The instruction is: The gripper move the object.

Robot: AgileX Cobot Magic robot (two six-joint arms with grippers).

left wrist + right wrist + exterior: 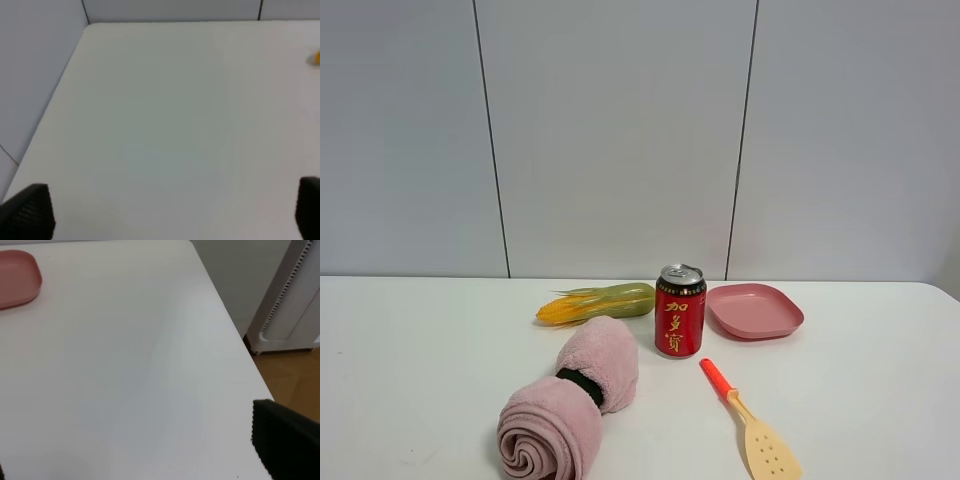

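The red drink can (680, 312) with gold characters and a silver top stands upright on the white table (400, 340), near the middle in the exterior high view. Neither arm shows in that view. In the left wrist view my left gripper (167, 215) is open over bare table, with its black fingertips (27, 210) at the frame's lower corners and nothing between them. In the right wrist view my right gripper (145, 460) is open and empty near the table's right edge, with one black fingertip (285, 442) in plain sight. The can is out of both wrist views.
A pink rolled towel (570, 400) lies front left of the can. A toy corn cob (598, 302) lies behind it and to the left. A pink plate (755, 310) sits right of the can. A red-handled spatula (750, 420) lies at the front right. A white appliance (292, 300) stands beyond the table edge.
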